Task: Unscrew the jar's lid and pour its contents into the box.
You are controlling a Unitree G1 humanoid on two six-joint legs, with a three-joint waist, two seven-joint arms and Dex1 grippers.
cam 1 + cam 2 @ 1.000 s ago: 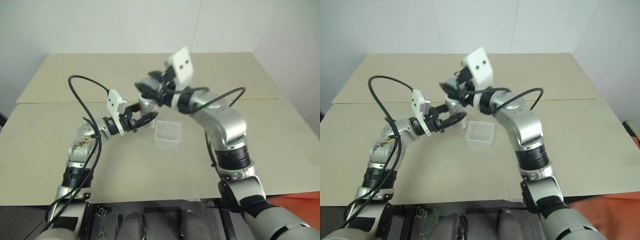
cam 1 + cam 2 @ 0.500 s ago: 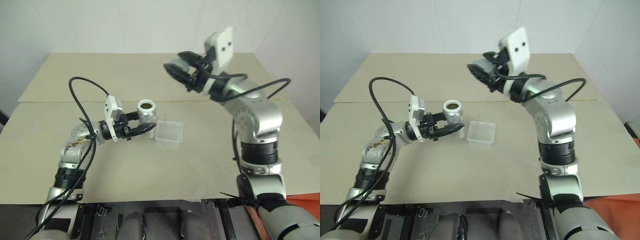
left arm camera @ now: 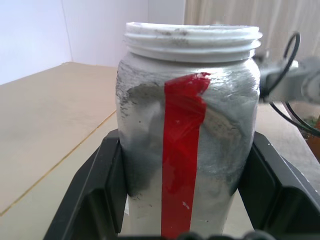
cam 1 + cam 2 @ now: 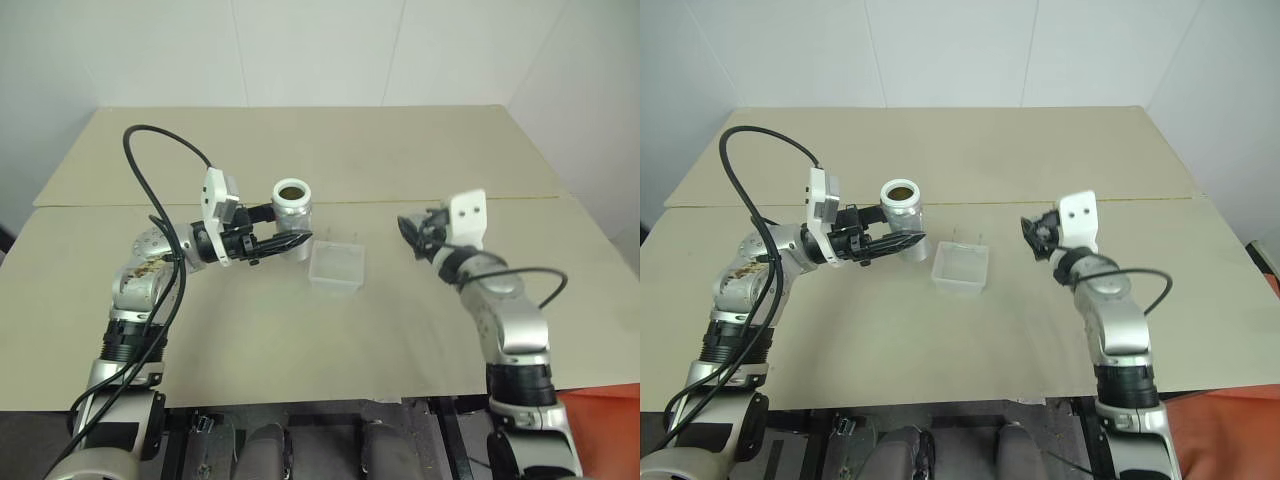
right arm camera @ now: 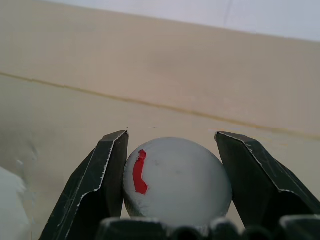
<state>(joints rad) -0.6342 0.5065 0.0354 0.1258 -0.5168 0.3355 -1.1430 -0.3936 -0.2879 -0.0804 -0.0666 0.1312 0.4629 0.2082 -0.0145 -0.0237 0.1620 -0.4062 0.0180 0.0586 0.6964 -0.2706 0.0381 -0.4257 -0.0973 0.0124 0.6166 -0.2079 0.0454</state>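
Note:
The silvery jar [image 4: 292, 204] with a red stripe [image 3: 182, 150] stands upright and lidless, its white threaded mouth open and dark contents visible inside. My left gripper [image 4: 296, 241] is shut on its body, holding it just left of the clear plastic box [image 4: 337, 268] on the table. My right gripper [image 4: 411, 231] hangs low over the table to the right of the box, pointing left and away from me. It is shut on the round grey lid [image 5: 177, 180], which has a small red mark on it.
The beige table [image 4: 300, 340] has a seam line [image 4: 520, 197] running across it behind the box. A black cable [image 4: 150, 140] loops above my left arm. Open tabletop lies in front of the box and around my right gripper.
My right arm swung down and to the right from above the jar, carrying the lid to just over the table. The jar now stands uncovered. My left gripper lifted it slightly.

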